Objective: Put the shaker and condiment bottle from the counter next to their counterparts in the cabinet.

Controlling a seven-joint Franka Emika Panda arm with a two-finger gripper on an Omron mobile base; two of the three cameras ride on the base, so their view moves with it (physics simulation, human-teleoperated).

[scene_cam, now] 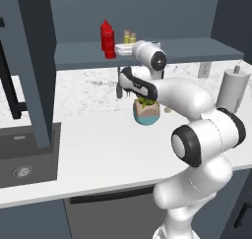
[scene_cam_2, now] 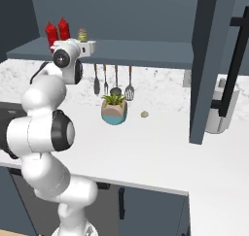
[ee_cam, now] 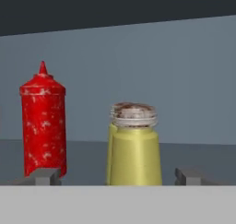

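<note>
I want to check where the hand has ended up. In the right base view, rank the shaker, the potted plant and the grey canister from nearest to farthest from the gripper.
1. Shaker, on the cabinet shelf just beside the gripper.
2. Potted plant, on the counter below.
3. Grey canister, far right of the counter.

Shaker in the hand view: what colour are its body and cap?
The shaker has an olive-yellow body and a speckled tan-grey cap, clearest in the hand view.

Red condiment bottle (ee_cam: 43, 126), olive-yellow shaker (ee_cam: 134, 149), slate-blue cabinet (ee_cam: 193, 75)
</note>
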